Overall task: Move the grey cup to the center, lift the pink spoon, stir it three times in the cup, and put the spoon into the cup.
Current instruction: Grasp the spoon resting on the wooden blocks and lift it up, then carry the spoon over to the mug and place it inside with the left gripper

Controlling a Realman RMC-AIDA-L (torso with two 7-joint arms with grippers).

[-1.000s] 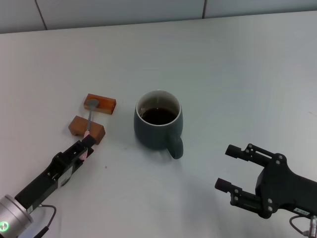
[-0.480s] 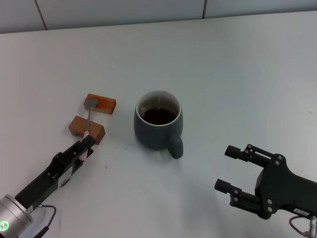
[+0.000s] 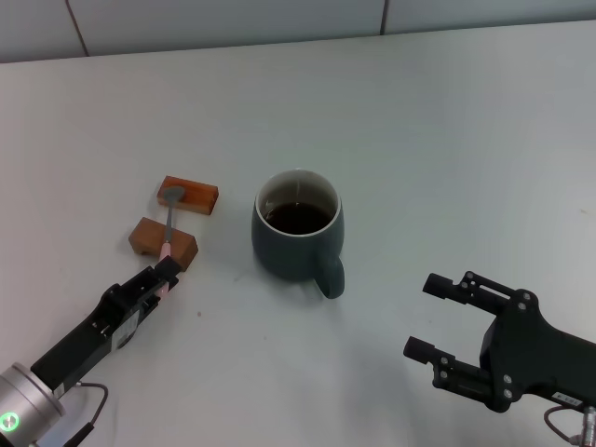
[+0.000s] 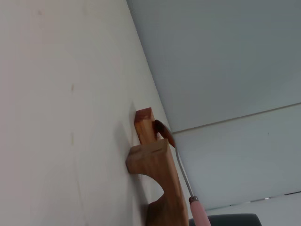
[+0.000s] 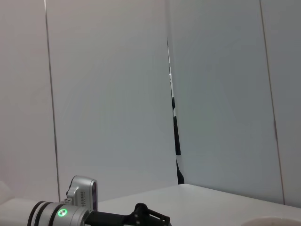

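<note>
From the head camera I see the grey cup (image 3: 298,237) standing upright on the white table (image 3: 447,140), about mid-table, with dark liquid inside and its handle turned toward the robot and a little to its right. To the robot's left of the cup sit two wooden blocks (image 3: 176,216), one behind the other, and the pink spoon (image 3: 169,223) lies across them: its bowl rests on the far block and its pink handle end comes off the near block toward the robot. My left gripper (image 3: 160,277) is low over the table at that handle end, fingers still open and closing around the pink tip. My right gripper (image 3: 430,317) hovers near the right front of the table, well apart from the cup, with its two fingers spread and nothing between them.

In the left wrist camera the near block (image 4: 157,176) fills the foreground and the far block (image 4: 144,124) stands just beyond it. The spoon (image 4: 181,167) runs over both, bowl on the far block, metal neck leading to the pink handle at the picture's edge.

The right wrist camera shows mostly pale wall panels (image 5: 108,94), with the left arm (image 5: 80,212) low in view.
</note>
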